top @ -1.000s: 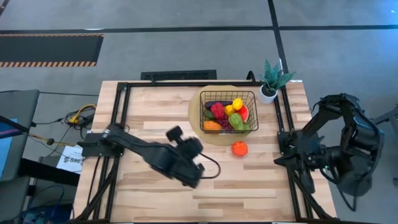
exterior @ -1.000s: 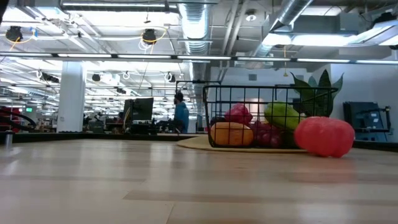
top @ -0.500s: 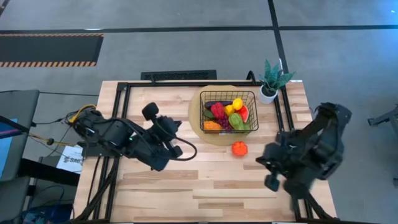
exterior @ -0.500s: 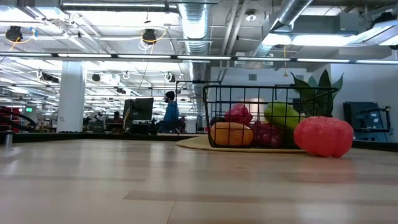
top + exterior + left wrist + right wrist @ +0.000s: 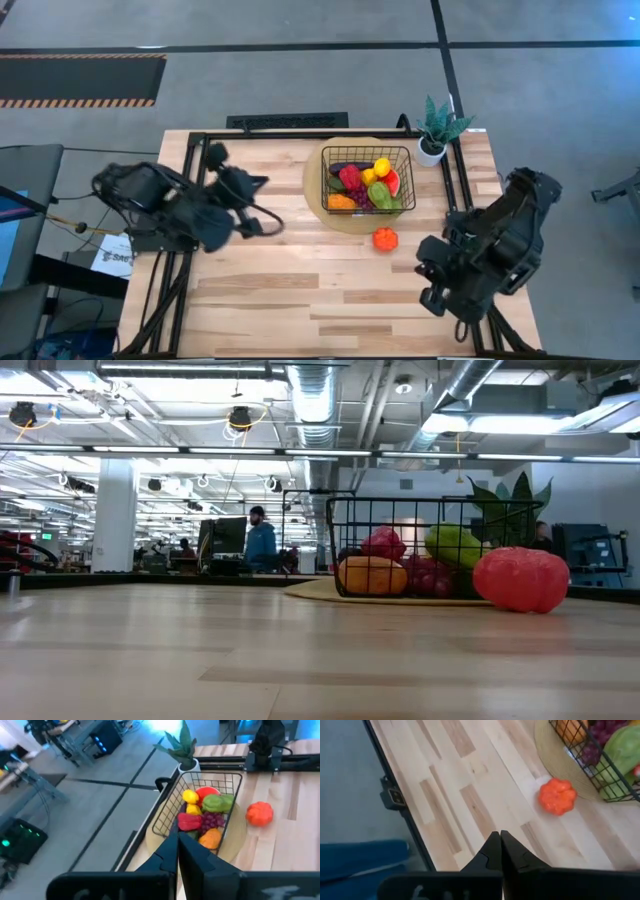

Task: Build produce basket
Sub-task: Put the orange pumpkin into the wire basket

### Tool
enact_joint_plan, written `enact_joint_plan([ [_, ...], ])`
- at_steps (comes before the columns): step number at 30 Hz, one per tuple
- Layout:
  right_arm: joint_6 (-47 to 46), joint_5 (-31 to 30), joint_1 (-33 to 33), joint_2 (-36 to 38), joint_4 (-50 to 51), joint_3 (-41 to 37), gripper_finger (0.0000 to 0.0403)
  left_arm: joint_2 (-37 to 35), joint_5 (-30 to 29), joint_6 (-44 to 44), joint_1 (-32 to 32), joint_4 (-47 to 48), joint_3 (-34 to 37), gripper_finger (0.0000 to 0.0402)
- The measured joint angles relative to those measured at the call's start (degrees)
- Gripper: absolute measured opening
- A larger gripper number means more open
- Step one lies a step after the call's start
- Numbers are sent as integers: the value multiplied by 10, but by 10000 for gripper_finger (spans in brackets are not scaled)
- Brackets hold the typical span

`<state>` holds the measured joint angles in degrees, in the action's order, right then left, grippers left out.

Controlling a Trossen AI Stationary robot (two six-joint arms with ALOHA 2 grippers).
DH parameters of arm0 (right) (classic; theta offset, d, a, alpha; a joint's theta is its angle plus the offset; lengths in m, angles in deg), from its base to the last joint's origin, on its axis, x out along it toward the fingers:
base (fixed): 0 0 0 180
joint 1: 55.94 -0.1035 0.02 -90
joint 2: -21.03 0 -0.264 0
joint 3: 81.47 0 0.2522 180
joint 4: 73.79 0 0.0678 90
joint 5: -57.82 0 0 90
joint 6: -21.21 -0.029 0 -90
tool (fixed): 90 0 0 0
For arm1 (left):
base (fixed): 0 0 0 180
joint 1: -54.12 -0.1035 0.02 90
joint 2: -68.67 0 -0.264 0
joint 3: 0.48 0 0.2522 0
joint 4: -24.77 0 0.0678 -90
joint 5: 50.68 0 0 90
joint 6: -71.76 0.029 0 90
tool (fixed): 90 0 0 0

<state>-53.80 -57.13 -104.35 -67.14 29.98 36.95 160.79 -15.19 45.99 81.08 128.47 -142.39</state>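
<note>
Both arms moved: your left gripper retreated left, right gripper swung in lower right, both shut, empty. Basket upper centre; orange pepper just below, unloaded.

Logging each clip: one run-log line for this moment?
basket: filled | orange pepper: on table, outside basket | left end effector: shut, empty | right end effector: shut, empty

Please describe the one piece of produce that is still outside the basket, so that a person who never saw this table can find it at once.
Find the black wire basket on the round tan mat, beside the potted plant. Just off the mat's edge, on the bare wood, sits a small orange-red pepper, lumpy like a pumpkin. It alone lies loose on the table.
</note>
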Motion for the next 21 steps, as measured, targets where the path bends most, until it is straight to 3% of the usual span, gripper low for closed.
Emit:
enact_joint_plan([
  [6, -66, -75, -41, 3, -1, -7, 2, -100, 7, -101, 10, 3, 155, 0],
  [12, -176, -100, -53, 19, 0, -100, 2, -154, 10, -206, 28, 1, 302, 0],
  [21, -354, -114, -63, 61, 1, -272, 1, -168, 50, -291, 34, -1, 370, 0],
])
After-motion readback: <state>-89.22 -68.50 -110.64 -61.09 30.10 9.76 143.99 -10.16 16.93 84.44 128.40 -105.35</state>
